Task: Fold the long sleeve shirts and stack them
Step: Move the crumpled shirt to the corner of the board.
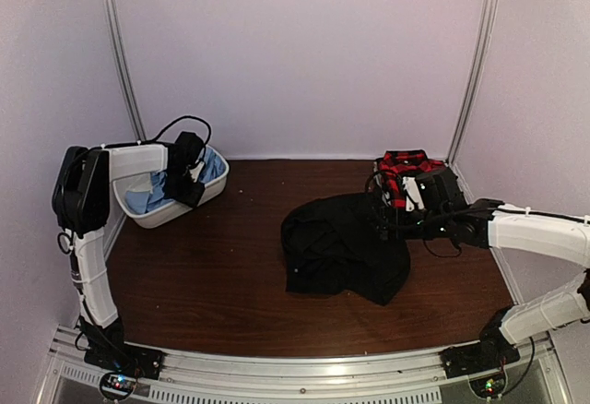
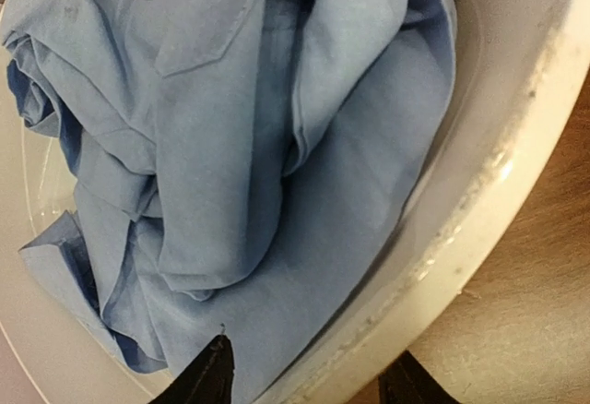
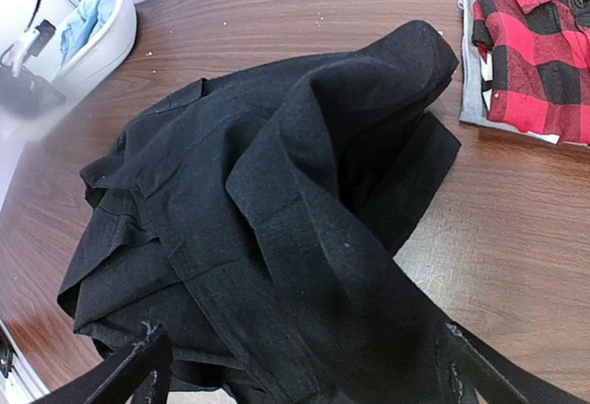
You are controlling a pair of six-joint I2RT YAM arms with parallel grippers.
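The light blue shirt (image 2: 230, 146) lies crumpled in a white basin (image 2: 516, 136) at the far left (image 1: 147, 196). My left gripper (image 2: 309, 381) hangs open just over it. One fingertip (image 2: 210, 372) is above the cloth and the other is outside the basin's rim. The black shirt (image 1: 343, 247) lies bunched in a heap at mid-table. My right gripper (image 3: 313, 372) stands wide open low over its right side, with black cloth (image 3: 277, 219) under and between the fingers. The red-and-black plaid shirt (image 1: 403, 162) lies folded at the back right.
The plaid shirt (image 3: 535, 44) rests on a folded grey cloth (image 3: 475, 100). White walls with metal posts close in the back and both sides. The left arm's black cable loops above the basin (image 1: 175, 215). An aluminium rail runs along the near edge (image 1: 295, 367).
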